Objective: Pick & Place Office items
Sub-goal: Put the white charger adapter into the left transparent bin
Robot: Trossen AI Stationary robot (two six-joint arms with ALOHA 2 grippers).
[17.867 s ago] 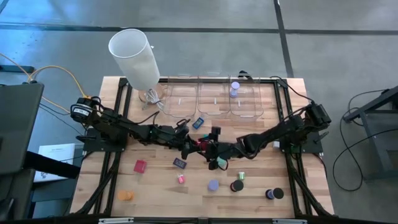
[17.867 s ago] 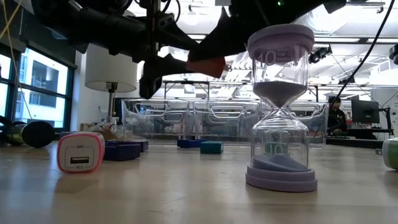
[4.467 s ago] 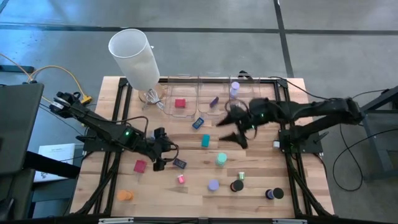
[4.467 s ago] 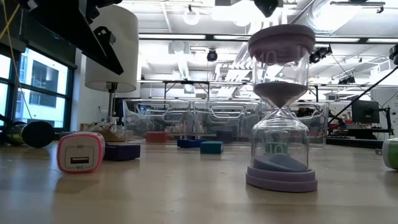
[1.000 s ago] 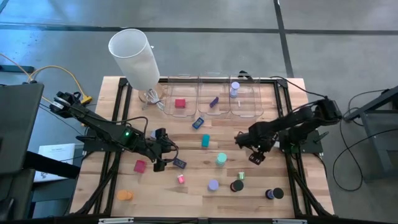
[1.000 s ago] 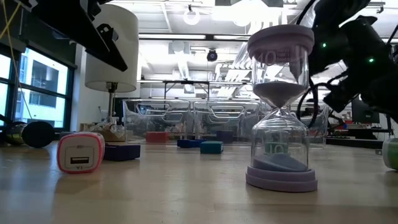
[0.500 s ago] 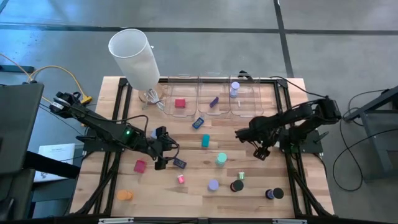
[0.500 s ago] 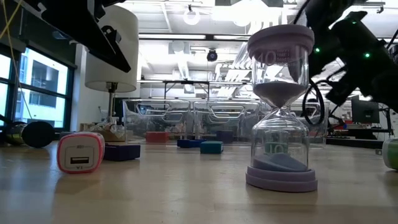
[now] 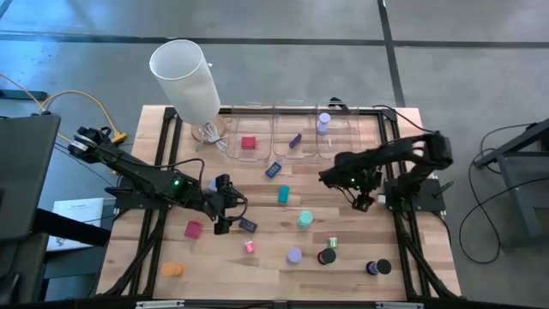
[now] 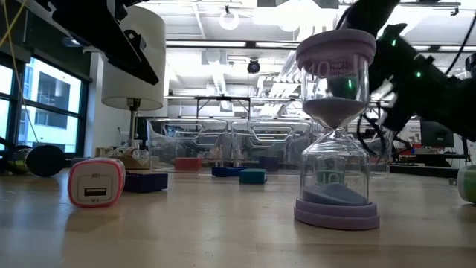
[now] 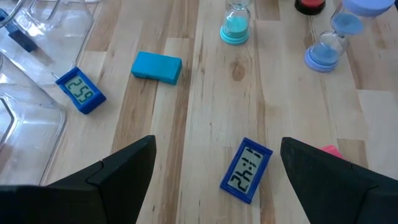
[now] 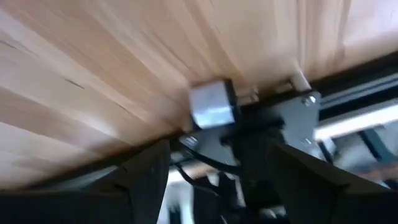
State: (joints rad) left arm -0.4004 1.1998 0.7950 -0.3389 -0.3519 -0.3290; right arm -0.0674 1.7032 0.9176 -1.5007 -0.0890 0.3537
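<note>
The office items lie scattered on the wooden table point(image 9: 343, 257). A dark blue clock point(image 11: 245, 171) lies flat just ahead of my left gripper point(image 11: 217, 143), which hovers open above it at the table's left middle point(image 9: 230, 210). Beyond it lie a teal block point(image 11: 157, 67), a second blue clock point(image 11: 81, 93) and a teal hourglass point(image 11: 236, 25). My right gripper point(image 9: 365, 202) is open and holds nothing. It hangs by a small white block near the table's right edge, tilted down toward the black frame point(image 12: 273, 124).
Three clear bins point(image 9: 296, 137) stand along the far edge, holding a red block point(image 9: 249, 142), a purple piece point(image 9: 295, 140) and a lavender hourglass point(image 9: 323, 123). A tall white cylinder point(image 9: 184, 77) stands at the far left. More pieces lie near the front edge, such as an orange disc point(image 9: 174, 269).
My right gripper has drawn back toward the table's far right, away from the teal hourglass, and its wrist has turned and rolled so the fingers now face the right-hand frame. It stays open and holds nothing.
</note>
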